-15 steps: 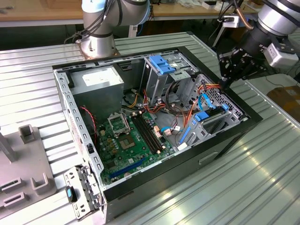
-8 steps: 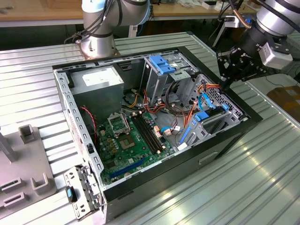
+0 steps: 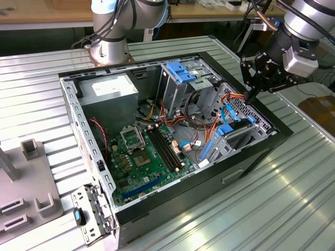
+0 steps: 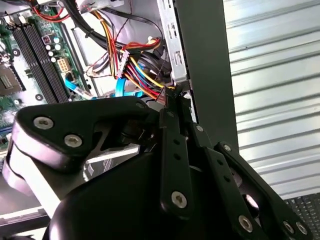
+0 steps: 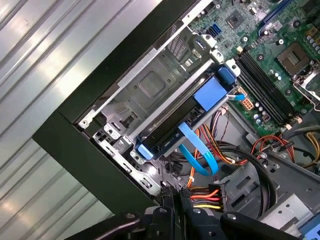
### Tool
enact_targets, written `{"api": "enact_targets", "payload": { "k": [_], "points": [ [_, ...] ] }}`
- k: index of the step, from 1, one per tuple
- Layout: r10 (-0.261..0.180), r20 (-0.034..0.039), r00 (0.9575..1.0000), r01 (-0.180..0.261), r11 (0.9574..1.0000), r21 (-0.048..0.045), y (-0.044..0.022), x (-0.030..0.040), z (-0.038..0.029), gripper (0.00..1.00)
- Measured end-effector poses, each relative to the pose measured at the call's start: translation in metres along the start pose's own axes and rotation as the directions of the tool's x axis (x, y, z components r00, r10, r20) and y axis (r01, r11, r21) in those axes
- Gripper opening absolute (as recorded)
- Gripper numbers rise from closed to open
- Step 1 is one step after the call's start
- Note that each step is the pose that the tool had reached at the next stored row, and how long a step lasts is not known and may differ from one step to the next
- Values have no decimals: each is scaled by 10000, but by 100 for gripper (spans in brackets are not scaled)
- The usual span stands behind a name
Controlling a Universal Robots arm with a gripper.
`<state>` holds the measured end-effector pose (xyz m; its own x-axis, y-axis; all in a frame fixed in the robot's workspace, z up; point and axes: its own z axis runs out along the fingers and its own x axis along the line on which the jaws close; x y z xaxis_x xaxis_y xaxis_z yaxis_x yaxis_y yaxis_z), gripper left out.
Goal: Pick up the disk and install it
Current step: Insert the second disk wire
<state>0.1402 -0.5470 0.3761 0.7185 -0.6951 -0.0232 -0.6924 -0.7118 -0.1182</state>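
While an open computer case (image 3: pixel 172 151) is laid on its side on a ribbed metal table (image 3: pixel 293 198), the gripper (image 3: pixel 253 97) is held just above the case's edge at the exterior view's right, at a bundle of red, orange and yellow wires (image 5: pixel 204 196). In both wrist views its fingers (image 4: pixel 175 125) are seen pressed close together with the wires between them, so the pincer is clenched on the bundle. The disk (image 5: pixel 172 125), dark and framed by blue rails, is seen in the first wrist view seated in the metal drive bay (image 5: pixel 150 90) at the case's corner, with a thin blue flat cable (image 5: pixel 197 152) curving just beside it. A green motherboard (image 3: pixel 144 157) is exposed on the case floor, and a grey power supply (image 3: pixel 110 91) is set in the far corner. Grey fixture blocks (image 3: pixel 31 151) are placed on the table at the exterior view's left. Beyond the table, wooden benches (image 3: pixel 47 10) and the arm's base (image 3: pixel 109 49) are seen.
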Motion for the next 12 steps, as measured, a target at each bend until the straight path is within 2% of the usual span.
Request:
{"api": "enact_targets", "payload": {
  "k": [4, 7, 9, 12],
  "points": [
    [757, -89, 9971, -757, 9971, 21, 5, -5, 4, 16],
    [1435, -169, 9895, -1435, 9896, 45, 5, -5, 6, 16],
    [1964, -229, 9803, -1963, 9805, 69, 6, -5, 9, 16],
    [2840, -328, 9583, -2838, 9588, 115, 6, -5, 12, 16]
  ]
}}
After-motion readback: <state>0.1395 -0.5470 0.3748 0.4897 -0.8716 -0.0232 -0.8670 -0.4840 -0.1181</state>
